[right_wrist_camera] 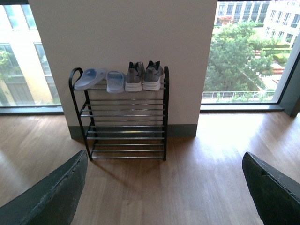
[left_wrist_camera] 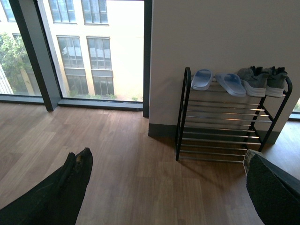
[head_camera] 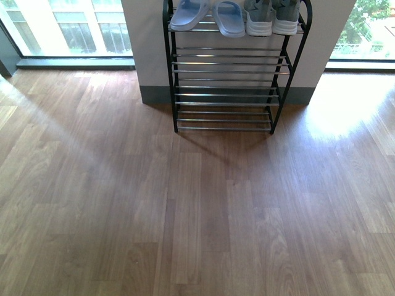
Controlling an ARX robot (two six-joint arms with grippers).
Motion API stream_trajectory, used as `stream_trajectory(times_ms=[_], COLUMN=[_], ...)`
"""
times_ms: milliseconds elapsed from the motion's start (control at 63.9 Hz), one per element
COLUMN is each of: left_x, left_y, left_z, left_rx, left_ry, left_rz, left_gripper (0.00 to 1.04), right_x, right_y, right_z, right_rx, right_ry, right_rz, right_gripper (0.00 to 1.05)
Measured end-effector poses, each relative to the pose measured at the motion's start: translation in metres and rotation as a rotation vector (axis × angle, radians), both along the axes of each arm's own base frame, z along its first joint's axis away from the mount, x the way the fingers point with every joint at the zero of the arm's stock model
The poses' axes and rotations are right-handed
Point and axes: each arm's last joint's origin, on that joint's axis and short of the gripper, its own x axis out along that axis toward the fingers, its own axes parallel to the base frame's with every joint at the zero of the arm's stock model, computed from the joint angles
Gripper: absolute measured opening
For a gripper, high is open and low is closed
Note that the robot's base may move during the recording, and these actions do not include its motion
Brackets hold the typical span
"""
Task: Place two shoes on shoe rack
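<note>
Standing against the wall (head_camera: 148, 43), shoe rack (head_camera: 225, 92) bears slides (head_camera: 210, 15), sneakers (head_camera: 271, 17); both end effectors released.

We see our left gripper (left_wrist_camera: 164, 187) and right gripper (right_wrist_camera: 164, 187) each with dark fingers (left_wrist_camera: 61, 192) spread wide apart, holding nothing, while neither of our arms shows in the front view

text: none legible | labels: none | brands: none
</note>
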Motion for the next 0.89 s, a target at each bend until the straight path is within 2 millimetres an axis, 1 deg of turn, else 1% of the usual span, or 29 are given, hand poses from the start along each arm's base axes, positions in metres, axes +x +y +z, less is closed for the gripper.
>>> stream_trajectory(times_ms=[892], left_x=[0.0000], left_y=[0.0000], left_z=[0.0000], left_rx=[0.000], left_ry=[0.000], left_rz=[0.000], left_gripper=[0.95], right_x=[-0.0001], right_y=[0.0000], right_z=[0.0001], right_rx=[0.000], right_ry=[-0.001], right_rz=[0.000], right_gripper=[0.96])
